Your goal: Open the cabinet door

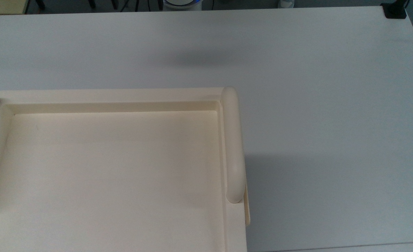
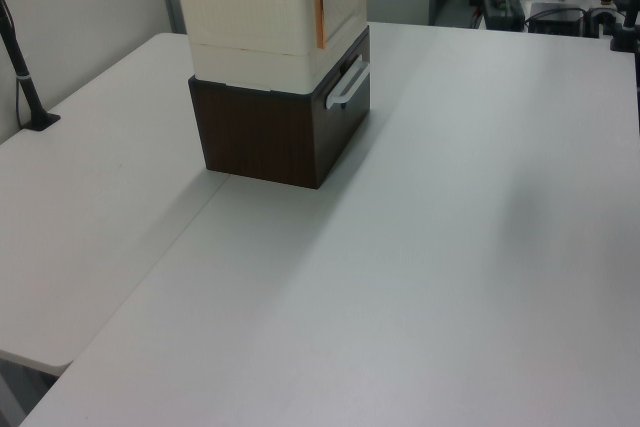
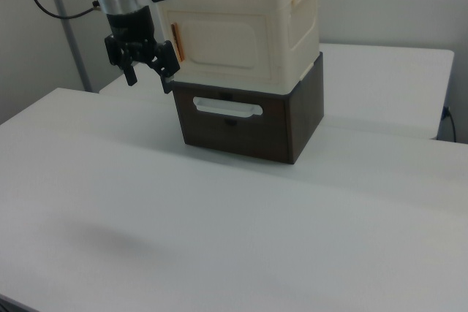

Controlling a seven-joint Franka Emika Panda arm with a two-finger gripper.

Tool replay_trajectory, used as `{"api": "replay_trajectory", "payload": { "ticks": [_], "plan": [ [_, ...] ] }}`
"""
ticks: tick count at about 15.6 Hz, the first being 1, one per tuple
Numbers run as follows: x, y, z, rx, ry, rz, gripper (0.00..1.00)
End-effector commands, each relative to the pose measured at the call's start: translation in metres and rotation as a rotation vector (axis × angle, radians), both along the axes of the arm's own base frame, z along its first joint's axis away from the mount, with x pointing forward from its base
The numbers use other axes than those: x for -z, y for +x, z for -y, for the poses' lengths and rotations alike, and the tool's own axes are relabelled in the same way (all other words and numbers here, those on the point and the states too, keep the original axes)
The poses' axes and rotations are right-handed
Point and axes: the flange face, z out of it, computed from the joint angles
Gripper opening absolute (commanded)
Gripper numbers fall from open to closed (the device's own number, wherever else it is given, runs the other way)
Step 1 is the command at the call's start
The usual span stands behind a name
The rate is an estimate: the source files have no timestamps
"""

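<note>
Pincer (image 3: pixel 150 72) spread beside cabinet (image 3: pixel 241 31), table (image 3: pixel 219 239) below.

One arm observed in the right view, entering from the upper left corner. White link with black joint band, wrist section angled downward. The claw (image 3: pixel 148 72) points down, black, with both fingers (image 3: pixel 132 71) spread apart, a clear gap between them. Nothing held between the fingers. The claw hangs in the air, clear of any surface below.
</note>
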Motion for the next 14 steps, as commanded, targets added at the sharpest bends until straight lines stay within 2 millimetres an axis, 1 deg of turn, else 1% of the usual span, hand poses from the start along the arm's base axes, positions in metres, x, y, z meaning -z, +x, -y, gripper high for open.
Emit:
{"api": "replay_trajectory", "payload": {
  "ticks": [1, 4, 7, 9, 11, 14],
  "plan": [
    [0.001, -0.005, -0.005, 0.001, 0.012, 0.010, 1.00],
    [0.003, -0.003, -0.007, -0.020, 0.010, 0.013, 1.00],
    [0.003, -0.002, -0.006, -0.127, 0.001, 0.019, 1.00],
    [0.000, 0.000, -0.007, -0.159, -0.006, 0.046, 1.00],
    [-0.004, 0.005, -0.014, -0.166, -0.010, 0.090, 1.00],
    [-0.014, 0.013, -0.018, -0.176, -0.022, 0.182, 1.00]
  ]
}}
